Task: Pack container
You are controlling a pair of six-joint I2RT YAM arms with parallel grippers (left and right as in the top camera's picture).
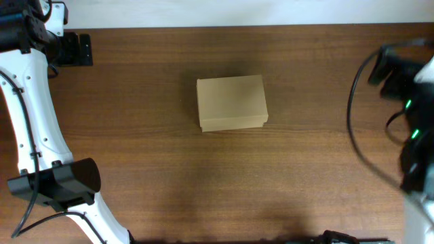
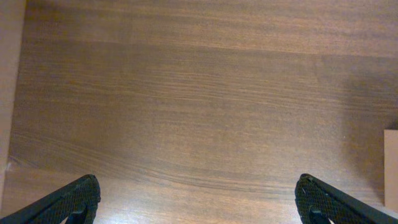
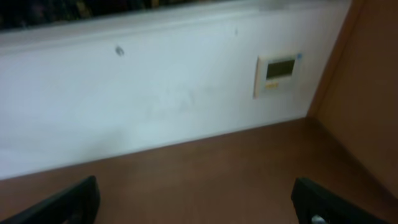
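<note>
Center frame: container (image 1: 232, 102) on tabletop (image 1: 135, 156), closed. Cardboard, prob light, stiff-ish, crushable; grip opp. side walls. left hand (image 2: 198, 198) & right hand (image 3: 196, 200) spread wide, empty.

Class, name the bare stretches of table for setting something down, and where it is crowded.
Bare table surrounds the container: wide strips between it and the left arm, it and the right arm, and along the lower edge. Crowded only at both arms.

Open worktop (image 1: 305, 176) rings the closed container (image 1: 231, 102), the lone obstacle at its middle, leaving passage on all four sides; the blurred right edge is taken up by the right arm.
</note>
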